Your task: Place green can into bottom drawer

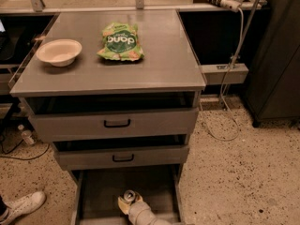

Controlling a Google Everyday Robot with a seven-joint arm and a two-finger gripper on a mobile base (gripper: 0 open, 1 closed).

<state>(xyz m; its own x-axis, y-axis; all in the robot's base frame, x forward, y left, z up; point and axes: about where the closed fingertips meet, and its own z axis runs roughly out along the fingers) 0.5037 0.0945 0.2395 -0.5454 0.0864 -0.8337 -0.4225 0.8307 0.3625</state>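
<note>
Gripper (126, 202) in bottom drawer (102, 191) hides green can (130, 195) sides.

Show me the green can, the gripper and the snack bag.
green can (130, 195): camera view, silver top.
gripper (125, 203): camera view, its tip, in the bottom drawer (98, 191) by the can.
snack bag (120, 41): camera view, printed front.

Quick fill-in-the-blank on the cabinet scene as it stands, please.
The gripper is down in the bottom drawer, at the green can, whose silver top faces ____.
On the cabinet top, the green snack bag lies to the camera's ____ of the bowl.
The two upper drawers have ____ handles.
Missing: up; right; black.
</note>
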